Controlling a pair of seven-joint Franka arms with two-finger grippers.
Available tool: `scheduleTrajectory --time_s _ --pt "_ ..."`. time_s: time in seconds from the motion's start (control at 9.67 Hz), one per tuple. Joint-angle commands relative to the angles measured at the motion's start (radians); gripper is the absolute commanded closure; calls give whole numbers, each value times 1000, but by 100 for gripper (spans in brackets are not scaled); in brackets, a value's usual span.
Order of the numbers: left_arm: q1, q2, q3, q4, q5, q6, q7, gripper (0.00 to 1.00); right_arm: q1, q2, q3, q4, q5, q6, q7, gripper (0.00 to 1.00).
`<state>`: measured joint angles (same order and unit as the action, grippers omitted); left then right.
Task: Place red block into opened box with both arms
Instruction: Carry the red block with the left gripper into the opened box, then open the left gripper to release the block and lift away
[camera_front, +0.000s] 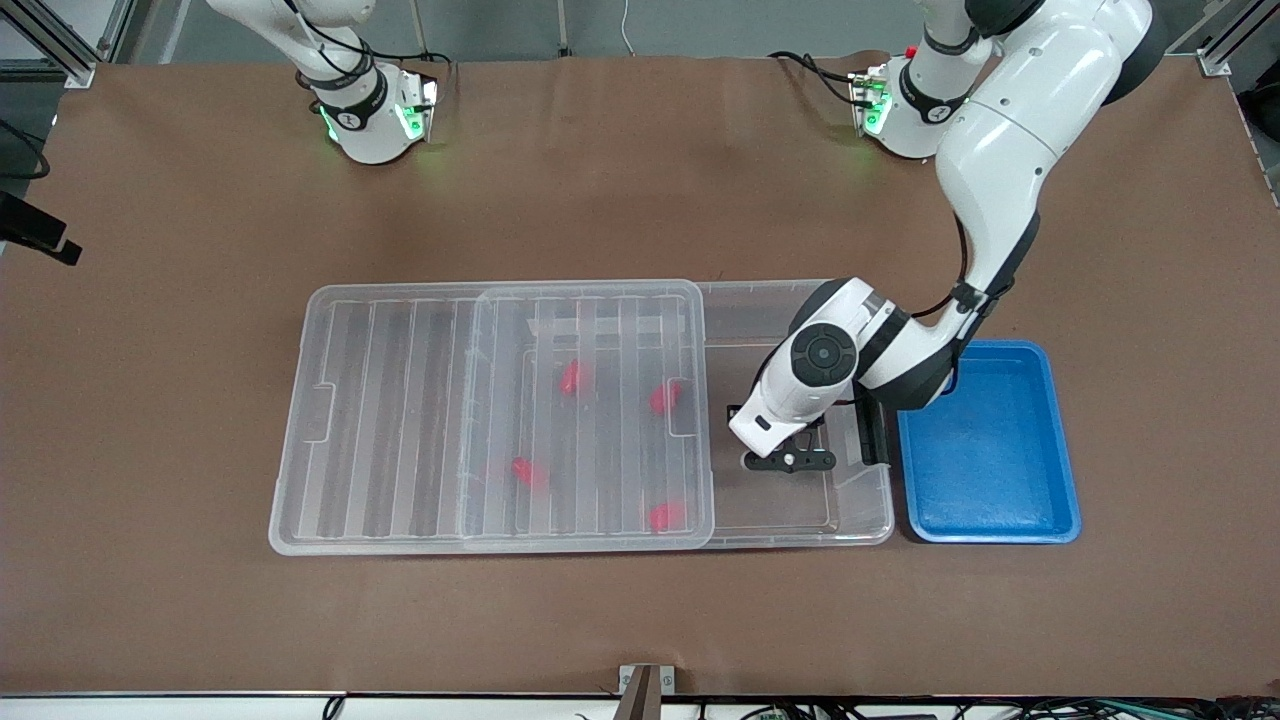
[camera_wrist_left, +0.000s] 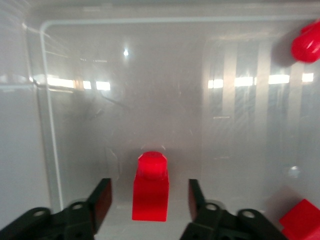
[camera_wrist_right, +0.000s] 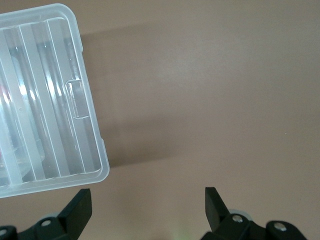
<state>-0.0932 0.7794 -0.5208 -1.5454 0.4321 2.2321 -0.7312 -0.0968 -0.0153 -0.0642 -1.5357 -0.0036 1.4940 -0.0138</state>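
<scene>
The clear box (camera_front: 862, 522) lies mid-table, its ribbed lid (camera_front: 390, 430) slid toward the right arm's end, leaving the end by the left arm uncovered. My left gripper (camera_front: 790, 460) is down inside that uncovered part. In the left wrist view it (camera_wrist_left: 149, 184) stands open, with a red block (camera_wrist_left: 150, 192) on the box floor between its fingers (camera_wrist_left: 102, 200) and a gap on each side. Several other red blocks (camera_front: 572, 377) show through the lid. My right gripper (camera_wrist_right: 148, 195) hangs open and empty over bare table beside a lid corner (camera_wrist_right: 75, 100); its fingers show at the left edge of the front view.
A shallow blue tray (camera_front: 990, 450) sits against the box at the left arm's end of the table. Two of the red blocks (camera_wrist_left: 306, 42) (camera_wrist_left: 302, 222) under the lid lie in the box near the left gripper. Brown table (camera_front: 640, 200) surrounds everything.
</scene>
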Motion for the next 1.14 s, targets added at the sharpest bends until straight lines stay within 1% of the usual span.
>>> scheduleTrajectory --time_s 0.0,0.21,0.31,0.41,0.52,0.62,0.72,0.83,0.93,1.03 --pt "7 -96 -4 -15 10 -83 -17 1 -3 -20 3 -21 16 3 -12 0" --pt "20 -236 2 -31 -34 -176 24 1 -4 -17 3 -24 17 12 -14 0" --pt "33 -299 11 -35 -76 -215 83 1 -3 12 3 -24 20 55 -20 0" --pt "42 -371 66 -35 -158 -233 183 1 -3 78 3 -27 19 118 -59 0" --pt "40 -441 138 -39 -249 -256 272 1 -3 154 4 -27 20 177 -133 0" --pt "41 -510 203 -39 -335 -314 385 1 -3 216 3 -26 19 236 -223 24" --pt "40 -578 267 -41 -395 -384 468 0 -1 274 6 -27 20 276 -288 67" --pt "43 -632 313 -38 -424 -450 536 0 14 335 11 -27 27 317 -287 89" --pt "44 -681 350 -41 -429 -488 564 0 41 392 12 -27 72 351 -282 99" --pt "44 -725 390 -41 -431 -530 625 0 45 434 17 -27 117 354 -285 100"
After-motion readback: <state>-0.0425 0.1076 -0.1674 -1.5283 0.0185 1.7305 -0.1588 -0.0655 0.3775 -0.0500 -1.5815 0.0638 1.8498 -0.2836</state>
